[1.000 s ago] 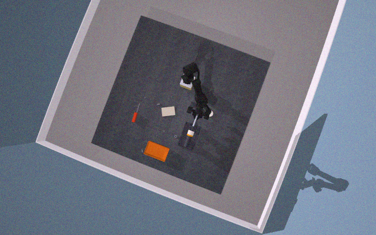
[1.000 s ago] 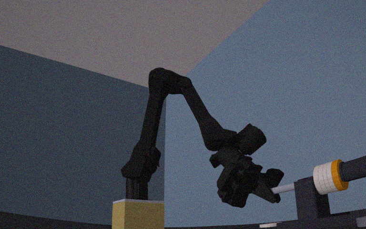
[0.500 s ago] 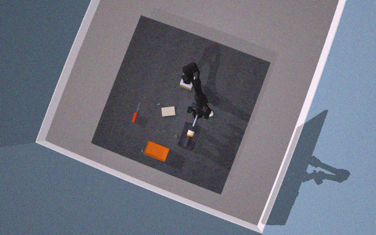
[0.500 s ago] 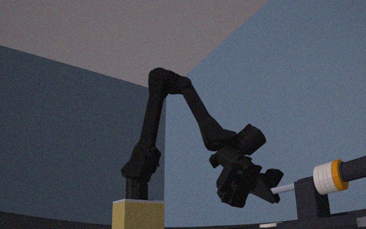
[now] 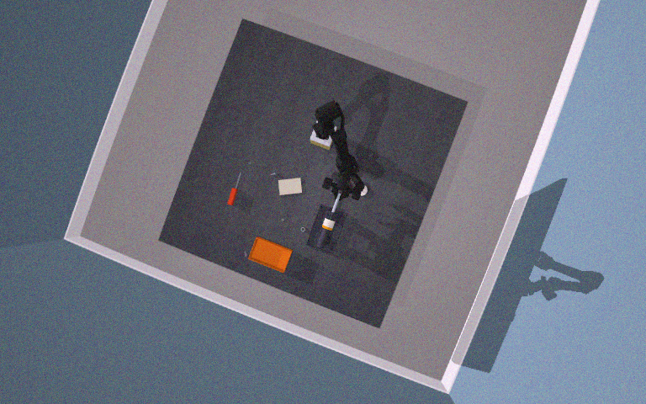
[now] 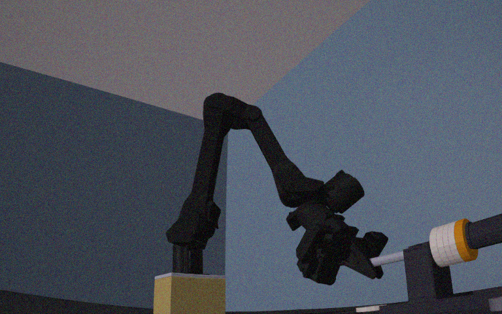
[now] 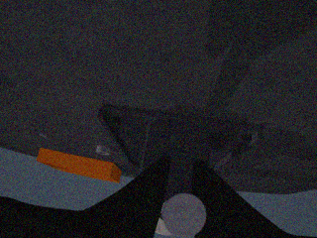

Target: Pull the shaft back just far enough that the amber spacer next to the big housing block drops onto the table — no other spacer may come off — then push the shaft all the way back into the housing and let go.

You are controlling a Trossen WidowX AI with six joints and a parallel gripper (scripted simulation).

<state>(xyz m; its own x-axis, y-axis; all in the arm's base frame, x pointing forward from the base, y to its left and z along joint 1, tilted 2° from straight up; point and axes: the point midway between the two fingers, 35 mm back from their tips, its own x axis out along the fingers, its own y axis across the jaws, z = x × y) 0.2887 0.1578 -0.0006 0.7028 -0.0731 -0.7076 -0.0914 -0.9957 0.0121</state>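
Note:
The light shaft (image 5: pixel 336 204) (image 6: pixel 389 258) leaves my gripper and passes into the dark upright support (image 6: pixel 418 272). Its round end (image 7: pixel 183 215) shows between the fingers in the wrist view. My gripper (image 5: pixel 339 194) (image 6: pixel 375 263) (image 7: pixel 181 166) is shut on the shaft. A stack of white spacers (image 5: pixel 328 222) (image 6: pixel 444 243) sits past the support. The amber spacer (image 5: pixel 327 228) (image 6: pixel 465 239) is in line at the stack's far end, against the dark housing (image 5: pixel 322 238) (image 6: pixel 497 229). The shaft inside the spacers is hidden.
An orange tray (image 5: pixel 270 254) (image 7: pixel 74 165) is near the fixture. A beige block (image 5: pixel 290 186), a red-handled tool (image 5: pixel 231 196) and a small ring (image 5: pixel 302 229) lie to the left. A white round thing (image 5: pixel 364 190) is beside my gripper.

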